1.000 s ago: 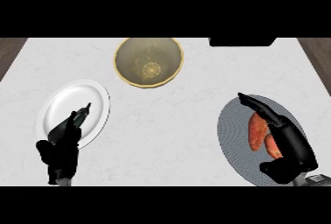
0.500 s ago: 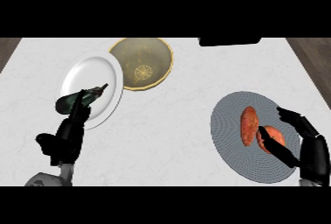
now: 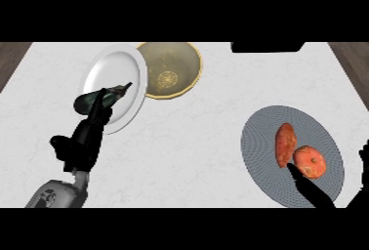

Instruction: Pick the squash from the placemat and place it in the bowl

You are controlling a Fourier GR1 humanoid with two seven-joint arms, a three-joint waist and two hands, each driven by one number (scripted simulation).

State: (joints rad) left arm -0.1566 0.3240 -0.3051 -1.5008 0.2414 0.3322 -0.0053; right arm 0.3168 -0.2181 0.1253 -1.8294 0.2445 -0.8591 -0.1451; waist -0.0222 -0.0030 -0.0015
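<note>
A dark green squash (image 3: 92, 100) hangs over the lower part of a white plate (image 3: 115, 58), and my left hand (image 3: 88, 134) is shut on it, fingers reaching up past it. Just right of the plate stands the yellow bowl (image 3: 189, 56), apart from the squash. At the right lies a round grey placemat (image 3: 263, 127). My right hand (image 3: 308, 185) is open at the lower right, one finger over the mat's near part and the thumb at the view's right edge.
On the placemat lie an orange sweet potato (image 3: 286, 144) and a round orange vegetable (image 3: 311, 161), just beyond my right finger. A dark object (image 3: 268, 47) sits at the counter's back edge. Wood floor shows past the counter's left and right sides.
My right hand has drawn back from the orange vegetables toward the lower edge. The left hand, still holding the squash, has moved farther away, and the plate has shifted with it toward the bowl; the whole scene has shifted right in view.
</note>
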